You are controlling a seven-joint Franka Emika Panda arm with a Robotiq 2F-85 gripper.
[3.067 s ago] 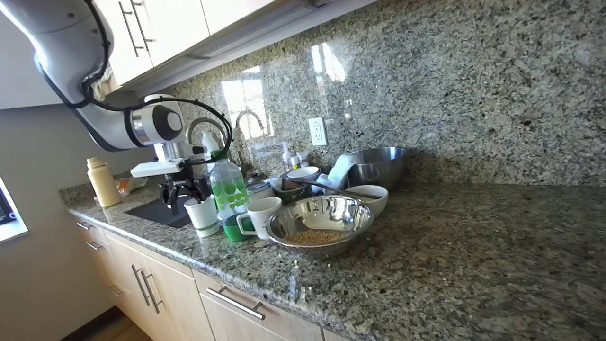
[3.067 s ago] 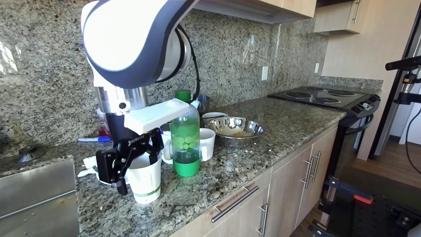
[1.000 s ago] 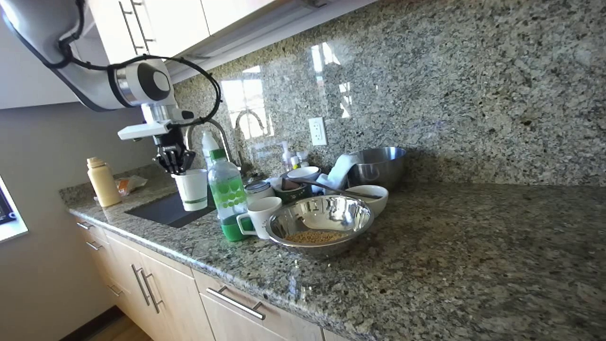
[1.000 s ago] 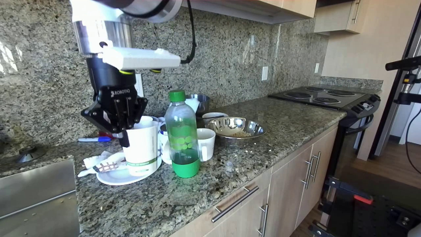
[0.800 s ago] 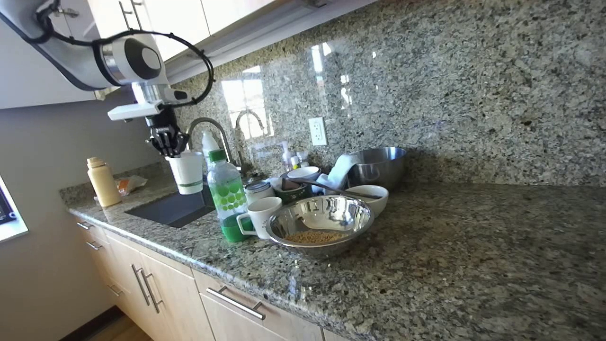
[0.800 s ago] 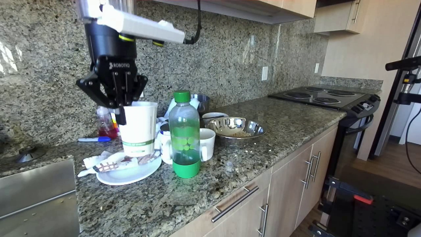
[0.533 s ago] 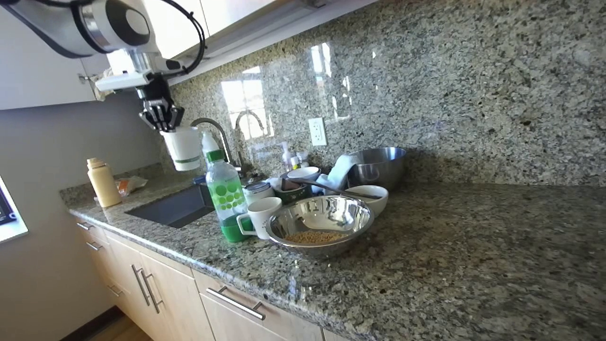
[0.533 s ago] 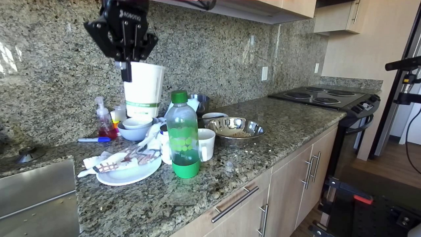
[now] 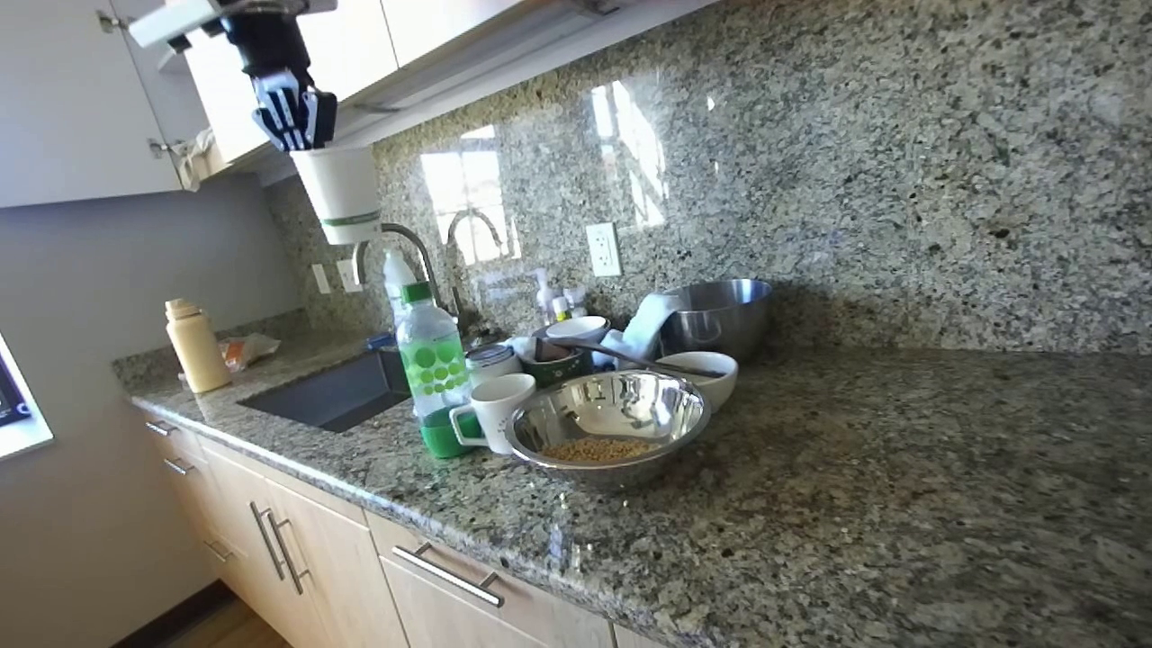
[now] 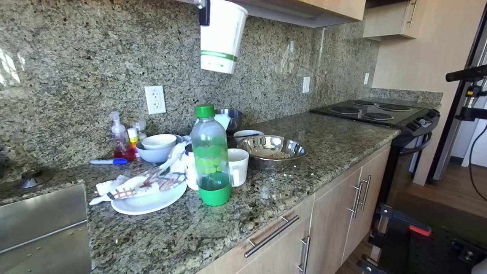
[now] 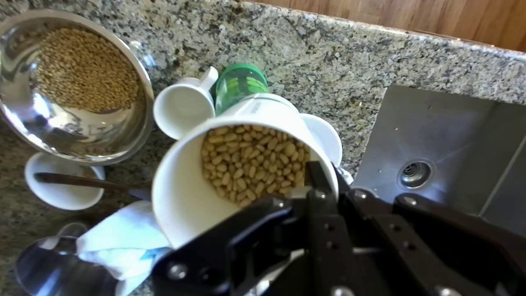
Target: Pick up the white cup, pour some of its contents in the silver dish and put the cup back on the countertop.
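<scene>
High above the countertop (image 9: pixel 855 522) hangs the white cup (image 9: pixel 340 193), which leans slightly. My gripper (image 11: pixel 331 179) is shut on its wall near the rim, one finger inside the cup and one outside. In the wrist view the cup (image 11: pixel 181 189) holds many tan, nut-like pieces, and none spill out. The silver dish (image 9: pixel 648 409) rests on the counter with a layer of small tan grains in it. From the wrist, this dish (image 11: pixel 78 137) appears at upper left, apart from the cup. Only a fingertip and the cup (image 10: pixel 220 42) show at the top of an exterior view.
Below the cup stands a tall green bottle (image 10: pixel 210 163), beside a white mug (image 9: pixel 504 414). A white bowl (image 9: pixel 715 387) with a long spoon sits behind the dish. The sink (image 11: pixel 444 135) and a white plate (image 10: pixel 148 203) with cloth lie nearby. Upper cabinets (image 9: pixel 346 54) overhang the counter.
About three seconds ago the cup stood on the counter between open jaws. Since then the jaws have shut on its wall and lifted it well above the bottle. The dish has not moved.
</scene>
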